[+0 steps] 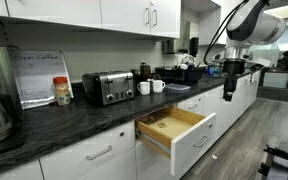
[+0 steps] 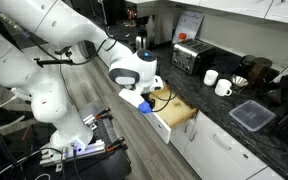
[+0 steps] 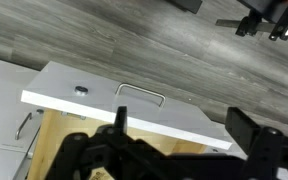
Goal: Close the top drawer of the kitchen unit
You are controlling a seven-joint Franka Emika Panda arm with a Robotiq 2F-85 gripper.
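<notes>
White fronts under a dark speckled surface (image 1: 74, 112) make up the unit (image 1: 59, 165). On the surface stand a toaster (image 1: 109, 87) and, near it, two mugs (image 1: 145, 88), set back from the edge and so clear of any work below. Next comes the drawer (image 1: 174, 128), directly under the surface. It stands well out, so its pale wooden box lies exposed and its white front juts into the aisle; it is not yet shut. Farthest right in an exterior view hangs the gripper (image 1: 232, 78), above the drawer and apart from it. The wrist view looks down past the wooden box to the front panel and its bar handle (image 3: 141, 93), with grey floor (image 3: 134, 30) beyond. The jaws stand apart and hold nothing. This placement probably prepares a push. The arm would need to clear the front on the aisle side, descend, and press the panel toward the unit, so the handle need not be grasped. An off-centre contact could skew the drawer on its runners.
</notes>
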